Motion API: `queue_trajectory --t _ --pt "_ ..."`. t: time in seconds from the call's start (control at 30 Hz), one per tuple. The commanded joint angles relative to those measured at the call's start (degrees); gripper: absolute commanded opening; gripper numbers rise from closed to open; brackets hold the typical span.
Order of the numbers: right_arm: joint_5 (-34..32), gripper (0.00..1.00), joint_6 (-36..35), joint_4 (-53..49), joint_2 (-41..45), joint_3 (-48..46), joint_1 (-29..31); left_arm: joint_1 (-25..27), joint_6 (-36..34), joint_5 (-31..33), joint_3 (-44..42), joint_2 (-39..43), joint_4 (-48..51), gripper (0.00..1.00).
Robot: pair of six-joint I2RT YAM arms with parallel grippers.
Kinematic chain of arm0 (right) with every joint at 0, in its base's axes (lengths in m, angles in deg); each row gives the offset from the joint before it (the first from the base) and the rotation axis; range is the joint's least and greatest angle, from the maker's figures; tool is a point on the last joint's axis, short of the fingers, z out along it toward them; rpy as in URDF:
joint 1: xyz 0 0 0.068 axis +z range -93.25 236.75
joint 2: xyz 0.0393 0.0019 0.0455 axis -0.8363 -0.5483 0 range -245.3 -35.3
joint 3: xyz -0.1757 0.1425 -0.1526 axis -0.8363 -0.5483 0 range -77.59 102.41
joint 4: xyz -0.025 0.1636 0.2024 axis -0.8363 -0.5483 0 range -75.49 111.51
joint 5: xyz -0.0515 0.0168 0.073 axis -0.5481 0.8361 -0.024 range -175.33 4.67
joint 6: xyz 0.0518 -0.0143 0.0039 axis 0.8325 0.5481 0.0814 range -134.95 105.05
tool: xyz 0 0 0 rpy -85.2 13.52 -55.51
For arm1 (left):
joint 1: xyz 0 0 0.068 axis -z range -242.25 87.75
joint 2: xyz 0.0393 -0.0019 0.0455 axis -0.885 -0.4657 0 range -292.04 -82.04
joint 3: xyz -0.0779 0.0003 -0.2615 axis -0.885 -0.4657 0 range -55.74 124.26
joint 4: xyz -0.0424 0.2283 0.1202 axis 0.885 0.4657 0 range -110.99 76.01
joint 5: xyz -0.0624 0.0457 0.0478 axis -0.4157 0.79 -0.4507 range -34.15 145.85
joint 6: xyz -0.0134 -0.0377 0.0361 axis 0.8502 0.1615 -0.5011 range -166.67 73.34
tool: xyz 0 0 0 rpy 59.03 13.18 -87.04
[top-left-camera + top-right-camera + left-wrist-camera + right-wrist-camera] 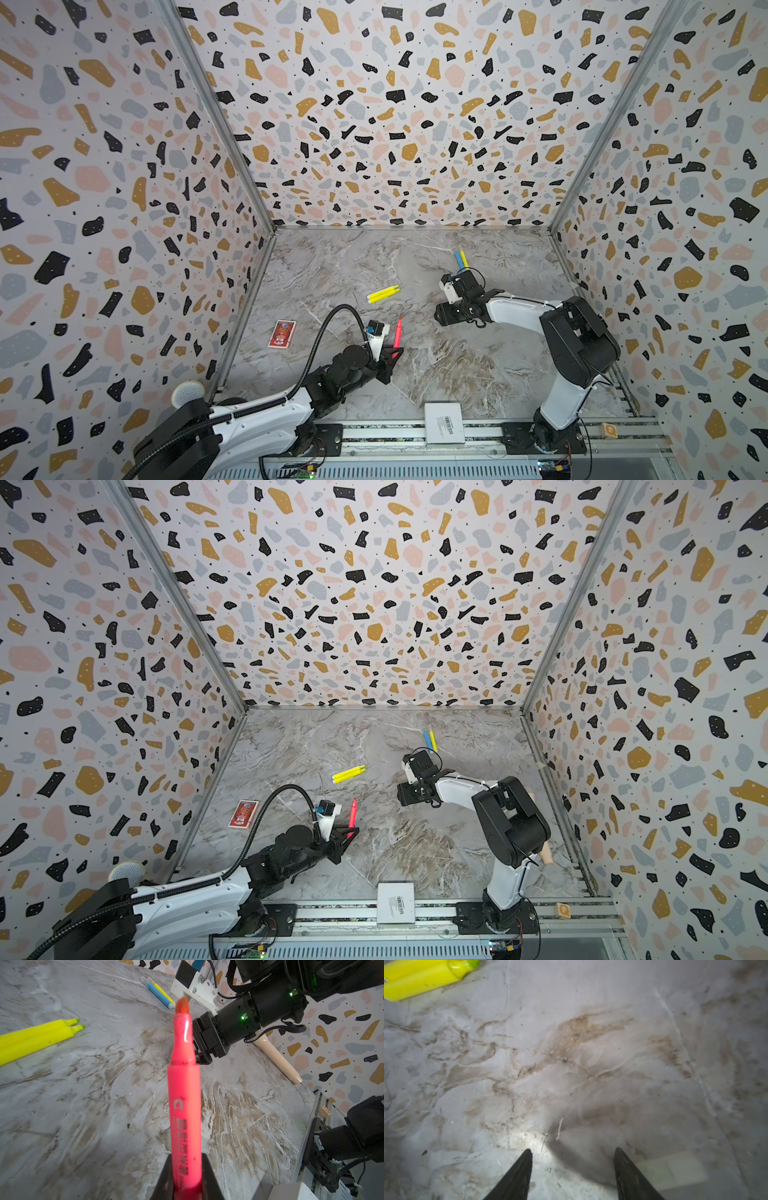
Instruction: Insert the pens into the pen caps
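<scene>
My left gripper (394, 354) (350, 832) (186, 1180) is shut on the rear end of the pink-red pen (398, 332) (353, 811) (184, 1095). The pen points away from the gripper, above the table, with its tip bare. My right gripper (439, 316) (401, 796) (573, 1151) hangs open over bare marble beyond the pen's tip, with nothing between its fingers. Two yellow pens (383, 294) (349, 774) (37, 1039) (421, 978) lie side by side mid-table, tips bare. A blue pen (458, 259) (427, 739) (159, 996) and a yellow pen (464, 258) (433, 739) (162, 991) lie together at the back. A loose, see-through pen cap lies beside my right gripper's right finger.
A red card box (282, 333) (244, 813) lies near the left wall. A white box (444, 422) (396, 903) sits at the front edge. A beige handle (276, 1057) (546, 854) lies by the right wall behind the right arm. A small wooden block (607, 430) rests on the front rail.
</scene>
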Motion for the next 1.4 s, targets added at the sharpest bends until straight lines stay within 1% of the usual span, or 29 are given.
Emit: queue_trajectory --t 0.0,0.37,0.53,0.83,1.07,1.37 --pt "-1.5 0.63 1.8 -3.0 2.4 -1.6 0.6 -0.4 -0.2 0.4 -0.4 0.4 -1.7 0.0" --pt "-3.3 0.63 2.2 -5.2 6.5 2.7 1.7 -0.6 0.0 0.5 -0.4 1.5 -1.0 0.0" --pt "-4.2 0.63 0.9 -7.7 3.1 7.4 1.7 -0.6 -0.1 0.9 -0.3 2.2 -0.2 0.0" --pt "-6.7 0.63 -0.8 -10.7 -2.7 11.9 1.6 -0.8 -0.3 1.1 -0.9 3.2 0.4 0.0" --pt "-7.3 0.63 -1.0 -11.2 -3.5 11.5 1.4 -1.0 -0.3 1.1 -1.2 3.3 0.1 0.0" --pt "-7.0 0.63 -0.7 -10.6 -2.7 8.7 1.5 -1.3 -0.3 0.8 -1.3 2.3 -0.7 0.0"
